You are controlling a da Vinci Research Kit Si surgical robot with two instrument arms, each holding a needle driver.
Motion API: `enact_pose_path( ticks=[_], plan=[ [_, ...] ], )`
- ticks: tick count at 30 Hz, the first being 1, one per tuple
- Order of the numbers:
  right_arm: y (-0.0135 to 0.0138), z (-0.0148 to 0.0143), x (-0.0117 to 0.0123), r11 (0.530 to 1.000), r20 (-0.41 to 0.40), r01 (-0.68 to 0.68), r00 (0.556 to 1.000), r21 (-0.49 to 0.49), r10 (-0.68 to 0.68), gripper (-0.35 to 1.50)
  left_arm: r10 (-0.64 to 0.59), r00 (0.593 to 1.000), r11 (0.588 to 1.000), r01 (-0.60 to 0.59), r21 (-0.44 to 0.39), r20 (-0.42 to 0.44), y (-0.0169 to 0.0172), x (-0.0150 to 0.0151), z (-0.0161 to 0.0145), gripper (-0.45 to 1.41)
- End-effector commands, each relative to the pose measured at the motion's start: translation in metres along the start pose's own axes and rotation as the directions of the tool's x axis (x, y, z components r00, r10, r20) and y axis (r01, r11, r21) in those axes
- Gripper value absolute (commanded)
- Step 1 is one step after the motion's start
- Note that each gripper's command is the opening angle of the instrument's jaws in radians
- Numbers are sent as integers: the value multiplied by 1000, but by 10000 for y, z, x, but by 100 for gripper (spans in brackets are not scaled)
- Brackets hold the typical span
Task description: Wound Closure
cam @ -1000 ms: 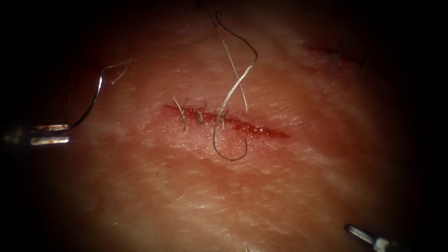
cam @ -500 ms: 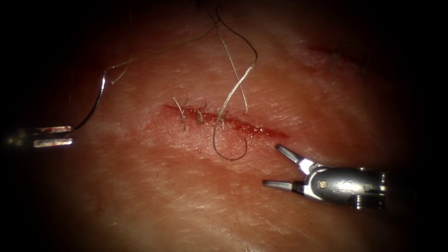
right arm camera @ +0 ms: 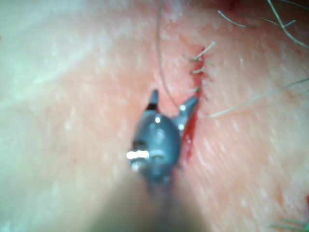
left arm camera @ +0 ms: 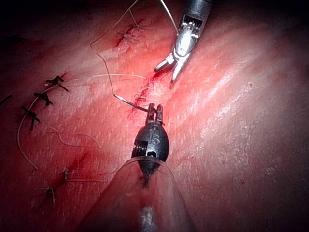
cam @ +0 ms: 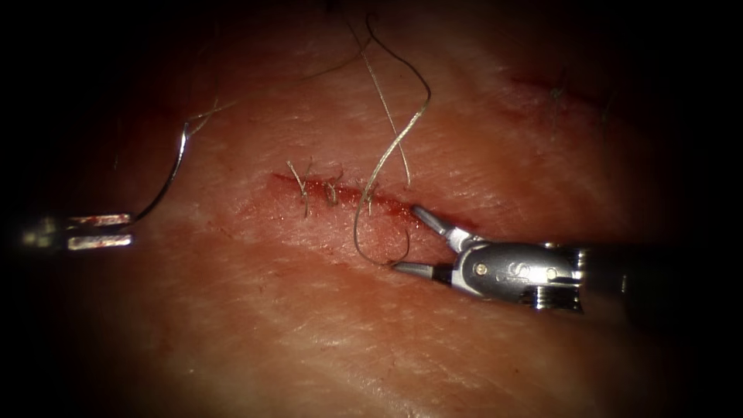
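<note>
Pink tissue (cam: 309, 333) all around, wet and shiny under the light, with pale fatty streaks and a fine skin grain, falling to dark at the edges.

Cut (cam: 391, 206) as a thin red slit from about nine o'clock of centre down toward four o'clock. Judged roughly half closed: three stitches (cam: 333, 191) across the left part, with short stiff cut ends (cam: 298, 174) standing up like bristles; right part not yet stitched, edges apart and deep red.

Left tool (cam: 128, 231) far to the left of the cut, at nine o'clock, pressed together on the needle (cam: 166, 182) close to the end away from the thread. Needle thin, bright steel, curving up toward one o'clock, free of the tissue. Same grip seen from the left wrist (left arm camera: 155, 113).

Thread (cam: 395, 143) fine and pale grey, rising from the last stitch toward twelve o'clock, crossing itself, with a loose loop below the cut at six o'clock.

Right tool (cam: 405, 238) from three o'clock, polished metal, spread wide and holding nothing: one jaw over the unstitched part of the cut, the other just beside the low loop. From the right wrist (right arm camera: 174, 99), thread passing between the spread jaws, not pinched. Also visible from the left wrist (left arm camera: 165, 73), together with other stitched cuts with dark knots (left arm camera: 46, 98).
</note>
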Motion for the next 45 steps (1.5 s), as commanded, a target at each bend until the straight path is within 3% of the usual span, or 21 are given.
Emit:
enact_pose_path(
  ticks=[1, 2, 3, 4, 5, 6, 7, 13, 15, 17, 18, 19, 20, 26, 30, 34, 39, 45],
  plan=[
    [-6, 10, -3, 1000, -4, 1, 1000, 4, -1, 108, -1, 1000, 1000, 1, -3, 0, 4, -5, 6, -45],
    [-5, 14, -4, 1000, -1, 2, 1000, 8, -2, 105, -7, 1000, 1000, 7, -9, -3, 4, -4, 7, -45],
    [-6, 15, -4, 1000, -6, 2, 1000, 23, -2, 81, -7, 1000, 1000, 7, -11, -4, 5, -4, 7, -45],
    [-6, 13, -5, 998, -16, 5, 1000, 60, -4, 29, -7, 1000, 1000, 7, -14, -6, 5, -3, 8, -45],
    [-6, 13, -5, 998, -16, 5, 1000, 60, -4, 29, -7, 1000, 1000, 7, -14, -6, 5, -3, 8, -45],
    [-7, 11, -5, 997, -18, 8, 1000, 77, -6, -23, -7, 1000, 1000, 7, -17, -8, 6, -3, 8, -45],
    [-7, 9, -5, 996, -21, 10, 1000, 86, -8, -35, -7, 1000, 1000, 7, -20, -9, 6, -3, 9, -45],
    [-18, -36, -3, 996, -15, 26, 1000, 90, -24, -35, -1, 1000, 999, 0, -38, -20, 8, -1, 10, -45],
    [-28, -72, -1, 996, -7, 32, 999, 85, -31, -35, 5, 1000, 999, -7, -50, -31, 10, 1, 11, -45],
    [-31, -84, 0, 996, -3, 34, 999, 82, -34, -35, 6, 999, 998, -8, -57, -35, 11, 2, 12, -45],
    [-40, -111, 5, 996, 1, 38, 999, 81, -38, -35, 12, 999, 998, -15, -67, -45, 14, 4, 14, -45],
    [-40, -111, 5, 996, 1, 38, 999, 81, -38, -35, 12, 999, 998, -15, -67, -45, 14, 4, 14, -45],
    [-49, -135, 11, 996, 4, 40, 999, 80, -41, -35, 12, 998, 996, -17, -82, -61, 17, 7, 16, -45],
    [-77, -181, 32, 995, -3, 41, 999, 93, -41, -35, 19, 995, 993, -29, -113, -94, 22, 12, 17, -45],
    [-110, -212, 64, 993, -20, 34, 999, 112, -32, -35, 28, 994, 989, -43, -138, -110, 23, 13, 17, -45],
    [-123, -218, 81, 992, -28, 34, 999, 123, -30, -35, 30, 993, 989, -46, -143, -117, 24, 12, 18, -45],
    [-130, -225, 86, 989, -28, 34, 999, 142, -30, -35, 34, 992, 987, -52, -151, -123, 29, 11, 21, -45],
    [-150, -257, 101, 974, -39, 8, 999, 228, 1, -35, 40, 991, 987, -59, -152, -125, 26, 11, 19, -45]
  ],
)
